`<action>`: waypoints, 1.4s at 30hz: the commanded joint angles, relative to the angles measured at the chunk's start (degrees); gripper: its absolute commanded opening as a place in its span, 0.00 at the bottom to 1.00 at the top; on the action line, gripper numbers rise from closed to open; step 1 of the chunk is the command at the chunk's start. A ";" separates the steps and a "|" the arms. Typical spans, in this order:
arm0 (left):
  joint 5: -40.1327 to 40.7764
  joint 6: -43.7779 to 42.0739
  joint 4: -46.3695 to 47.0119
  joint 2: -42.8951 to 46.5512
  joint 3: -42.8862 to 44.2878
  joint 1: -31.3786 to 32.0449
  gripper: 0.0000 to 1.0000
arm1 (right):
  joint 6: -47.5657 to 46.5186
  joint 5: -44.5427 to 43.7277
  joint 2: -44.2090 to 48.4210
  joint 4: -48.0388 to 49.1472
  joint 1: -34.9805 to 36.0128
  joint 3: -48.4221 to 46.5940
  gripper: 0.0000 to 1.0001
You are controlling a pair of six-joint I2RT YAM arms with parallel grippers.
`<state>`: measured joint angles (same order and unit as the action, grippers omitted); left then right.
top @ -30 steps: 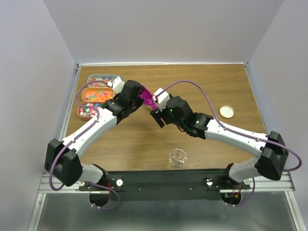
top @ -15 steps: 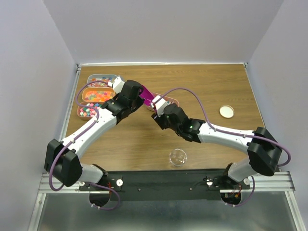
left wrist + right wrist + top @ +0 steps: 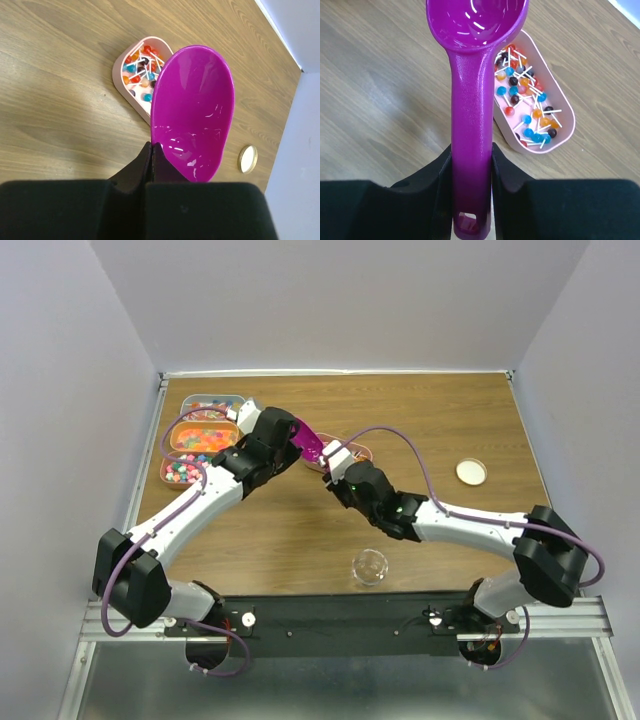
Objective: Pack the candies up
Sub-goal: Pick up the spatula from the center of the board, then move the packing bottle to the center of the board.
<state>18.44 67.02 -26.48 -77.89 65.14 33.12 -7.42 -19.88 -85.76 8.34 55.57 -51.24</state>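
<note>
Beside the pink tray (image 3: 545, 72), the magenta scoop (image 3: 470, 125) is pinched bowl-end by the left tool (image 3: 151, 155). Handle's gripped by the right tool (image 3: 471, 150).

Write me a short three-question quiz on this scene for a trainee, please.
1. True or false: the magenta scoop is full of sweets.
2. Which part of the scoop does the right gripper clasp? A bowl, B handle, C neither.
3. What lies in the pink tray beside the scoop?
Key: 1 false, it is empty; 2 B; 3 lollipops on white sticks.
</note>
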 commanded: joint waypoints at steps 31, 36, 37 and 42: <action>-2.25 -27.10 17.94 16.27 -12.40 1.68 0.68 | 10.23 -1.48 14.47 -7.45 -3.44 2.73 0.01; -12.18 -36.08 17.87 18.12 -17.85 6.32 0.69 | 14.44 -1.22 16.49 -9.82 -10.55 3.25 0.01; -14.28 -36.52 17.52 17.77 -18.47 9.64 0.69 | 14.97 -1.13 17.02 -10.09 -11.53 3.52 0.01; -12.55 -35.30 12.69 12.34 -18.22 23.55 0.69 | 15.68 -1.83 21.15 -10.36 -15.23 5.97 0.01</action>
<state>8.86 34.59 -9.89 -61.08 46.39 46.39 5.87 -19.77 -68.60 -0.97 41.98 -47.11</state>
